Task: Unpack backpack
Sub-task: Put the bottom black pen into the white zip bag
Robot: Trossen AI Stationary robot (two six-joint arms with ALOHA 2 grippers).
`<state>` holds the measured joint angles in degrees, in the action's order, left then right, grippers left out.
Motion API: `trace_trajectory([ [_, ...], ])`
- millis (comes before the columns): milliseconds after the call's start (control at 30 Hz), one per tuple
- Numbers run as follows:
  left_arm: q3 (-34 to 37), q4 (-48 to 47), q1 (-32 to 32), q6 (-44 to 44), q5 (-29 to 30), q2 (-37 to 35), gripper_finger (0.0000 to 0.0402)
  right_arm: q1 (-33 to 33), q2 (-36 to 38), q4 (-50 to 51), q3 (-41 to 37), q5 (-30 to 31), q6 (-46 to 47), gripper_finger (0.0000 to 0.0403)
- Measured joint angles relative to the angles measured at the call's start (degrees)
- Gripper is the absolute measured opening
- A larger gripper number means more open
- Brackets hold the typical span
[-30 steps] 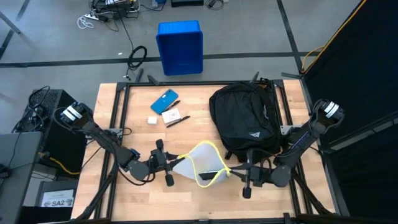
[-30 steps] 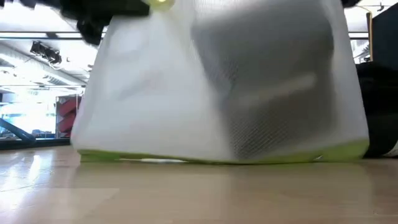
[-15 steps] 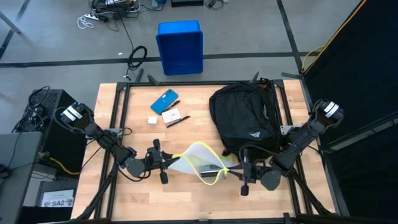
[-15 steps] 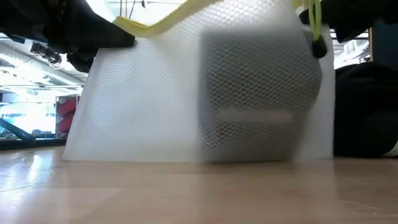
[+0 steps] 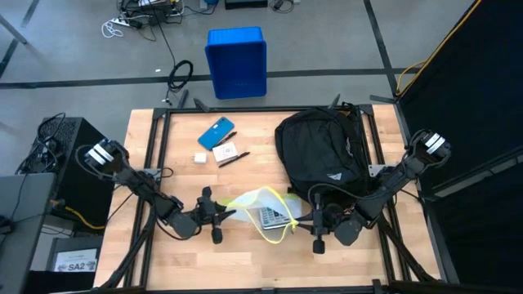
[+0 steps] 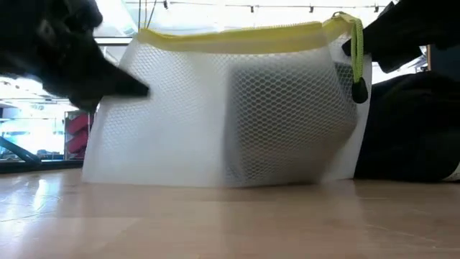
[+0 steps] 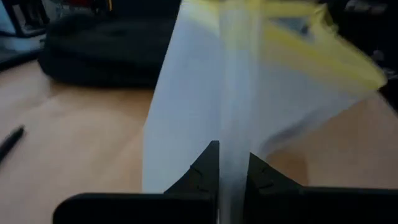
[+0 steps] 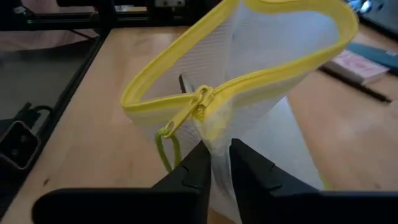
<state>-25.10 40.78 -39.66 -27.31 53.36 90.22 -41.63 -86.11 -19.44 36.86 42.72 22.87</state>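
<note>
Seen from above, a wooden table (image 5: pixel 147 253) fills the lower two-thirds of the frame, with grey floor and a blue plastic bin (image 5: pixel 236 61) standing beyond it at top centre.

At lower left, the left arm reaches in toward the middle. The left gripper (image 5: pixel 222 216) is clenched on the left edge of a white mesh pouch (image 5: pixel 260 214) with a yellow zipper border — its wrist view shows the fabric pinched flat between the two dark fingers (image 7: pixel 206 169).

Above it, in the upper left part of the table, lie a blue phone (image 5: pixel 215 132), a small white block (image 5: pixel 200 158), a card-like packet (image 5: pixel 225 152) and a dark pen (image 5: pixel 234 159).

The pouch sits at lower centre. A second ago it bulged as a wide, rounded loop; now it is pulled narrower and flatter between the arms, and a grey rectangular item inside shows more clearly. In the low view its yellow rim now runs level across the top.

At upper right of centre, the black backpack (image 5: pixel 323 155) lies on the table, unmoved, just behind the pouch.

At lower right, the right gripper (image 5: pixel 306 220) pinches the pouch's right end by the zipper; its fingers (image 8: pixel 193 169) are nearly together with mesh between them. It has shifted slightly left since before.
</note>
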Motion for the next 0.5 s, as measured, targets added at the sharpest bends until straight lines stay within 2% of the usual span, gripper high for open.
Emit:
trace_trajectory([
  [333,0.2,5.0,-0.1,-4.1,0.7,5.9,0.0000,-1.3,0.0,0.2,0.0,-0.9,-0.5,0.0090],
  [500,4.0,11.0,-0.4,-10.1,0.8,9.2,0.0000,-1.8,1.0,1.5,-0.1,-0.9,-0.6,0.0127],
])
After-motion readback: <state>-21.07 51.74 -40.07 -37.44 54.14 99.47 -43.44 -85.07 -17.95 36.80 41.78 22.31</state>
